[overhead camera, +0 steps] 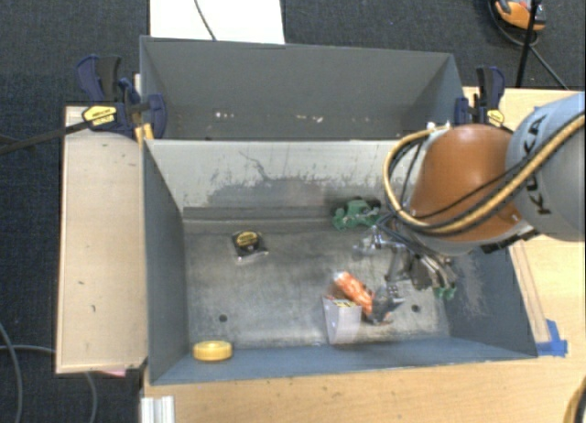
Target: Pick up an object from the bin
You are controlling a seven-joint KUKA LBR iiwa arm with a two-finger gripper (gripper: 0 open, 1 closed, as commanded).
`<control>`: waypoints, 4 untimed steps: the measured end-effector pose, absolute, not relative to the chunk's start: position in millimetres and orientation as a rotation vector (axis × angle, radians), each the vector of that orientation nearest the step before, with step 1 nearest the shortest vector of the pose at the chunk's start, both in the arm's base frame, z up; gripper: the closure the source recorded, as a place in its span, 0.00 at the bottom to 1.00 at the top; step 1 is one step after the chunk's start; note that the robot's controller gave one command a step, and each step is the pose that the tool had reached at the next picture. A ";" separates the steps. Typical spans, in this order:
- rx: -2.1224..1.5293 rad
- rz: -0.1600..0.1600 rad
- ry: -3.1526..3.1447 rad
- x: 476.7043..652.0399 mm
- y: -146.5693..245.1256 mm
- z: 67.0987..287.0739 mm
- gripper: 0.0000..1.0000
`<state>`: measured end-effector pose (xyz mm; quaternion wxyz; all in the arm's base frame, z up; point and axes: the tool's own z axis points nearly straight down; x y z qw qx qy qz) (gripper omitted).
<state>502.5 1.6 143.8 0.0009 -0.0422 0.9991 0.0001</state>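
The grey metal bin [275, 92] takes the arm [549, 151] from the right; its grey link reads "KU" in black letters above an orange cover. The gripper [383, 307] is down at the front right of the floor, and I cannot tell whether it is open or closed. Just beside it, an orange piece [352, 289] lies on a pale packet [341, 322]. A green thing [352, 215] sits behind, a yellow disc [212, 350] at front left.
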 end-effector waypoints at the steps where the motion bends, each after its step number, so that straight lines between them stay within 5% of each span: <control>1: 0.299 0.001 3.124 507.1 9.0 105.6 0.00; 2: 0.016 0.008 3.120 484.4 -14.2 75.0 1.00; 4: 0.017 0.006 3.124 484.6 -13.8 76.4 1.00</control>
